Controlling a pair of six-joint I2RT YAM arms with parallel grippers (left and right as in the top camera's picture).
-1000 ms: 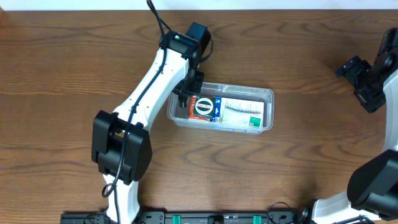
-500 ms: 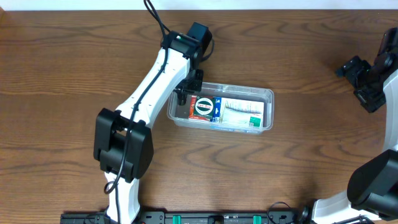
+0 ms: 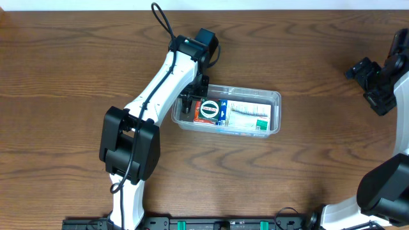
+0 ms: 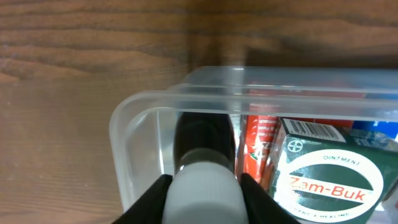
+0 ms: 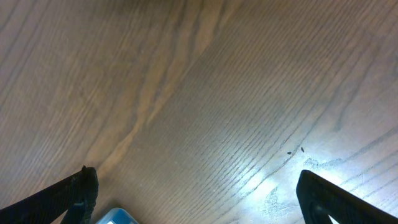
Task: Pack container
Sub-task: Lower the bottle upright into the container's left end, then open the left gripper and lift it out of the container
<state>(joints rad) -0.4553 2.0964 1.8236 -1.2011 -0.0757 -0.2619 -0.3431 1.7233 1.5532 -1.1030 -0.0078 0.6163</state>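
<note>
The clear plastic container (image 3: 276,97) lies at the table's middle. It holds a green Zam-Buk box (image 3: 208,111), a red box (image 4: 258,143) and a white and green box (image 3: 248,116). My left gripper (image 3: 190,102) reaches into the container's left end. In the left wrist view the container's rim (image 4: 134,106) curves around a dark bottle (image 4: 205,140) with a white cap. My left gripper (image 4: 204,194) is opening around this bottle, which stands between the wall and the red box. My right gripper (image 3: 370,80) is open and empty at the far right, and in its own view (image 5: 199,199) it hangs over bare wood.
The wooden table (image 3: 307,172) surrounds the container. The left arm stretches from the front left to the container. A small blue object (image 5: 115,218) shows at the bottom edge of the right wrist view.
The left arm's elbow has shifted slightly to the right. The left gripper stays at the container's left end. The right arm has not moved.
</note>
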